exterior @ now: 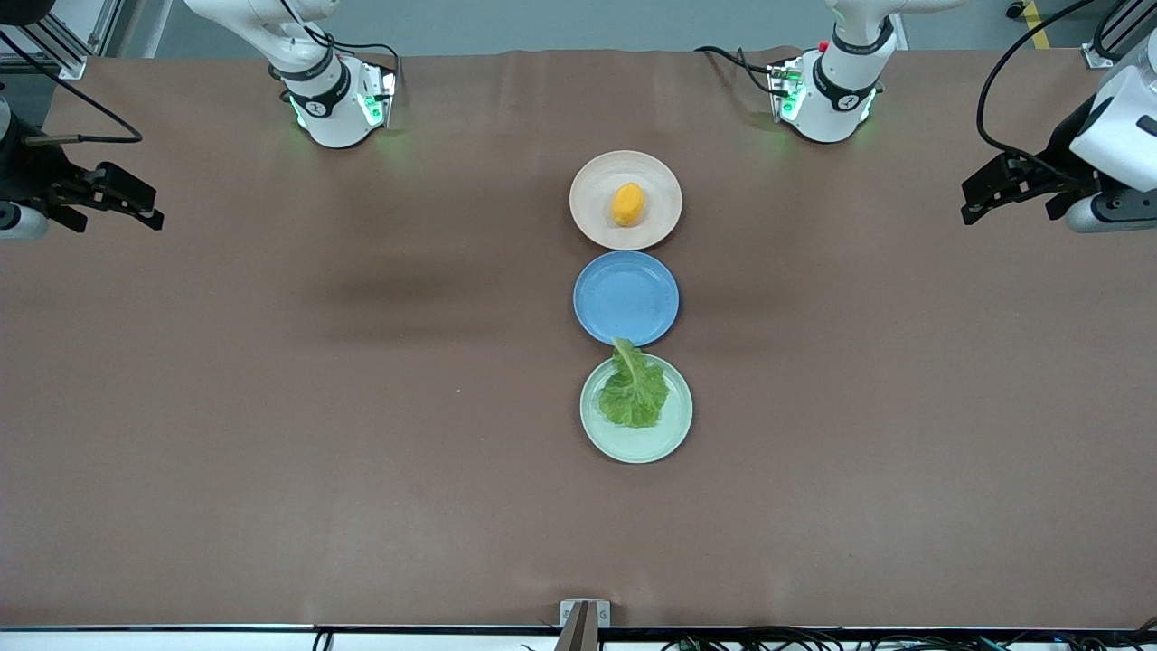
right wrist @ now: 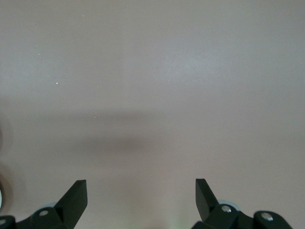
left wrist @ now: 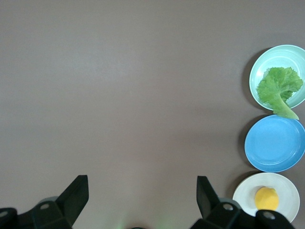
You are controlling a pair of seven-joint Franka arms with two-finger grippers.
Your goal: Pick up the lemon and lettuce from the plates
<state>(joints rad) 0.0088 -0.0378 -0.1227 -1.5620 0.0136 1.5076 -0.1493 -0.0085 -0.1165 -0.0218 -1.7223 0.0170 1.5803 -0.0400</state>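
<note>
lemon (exterior: 627, 204): sitting on beige plate (exterior: 592, 179), nearest the bases, untouched
lettuce (exterior: 634, 389): lying on mint plate (exterior: 664, 439), stem overhanging the blue plate (exterior: 601, 294)
left gripper (exterior: 985, 190): waiting over its table end, jaws wide
right gripper (exterior: 136, 206): hanging over its own end, jaws wide

Left hand (left wrist: 140, 198) spread over table (left wrist: 119, 86), lettuce (left wrist: 279, 88), lemon (left wrist: 266, 198) on plates (left wrist: 267, 62)

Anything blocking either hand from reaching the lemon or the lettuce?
Nothing visible. The lemon and lettuce lie uncovered on their plates. Left hand and right hand hang open over bare table at their own ends.
</note>
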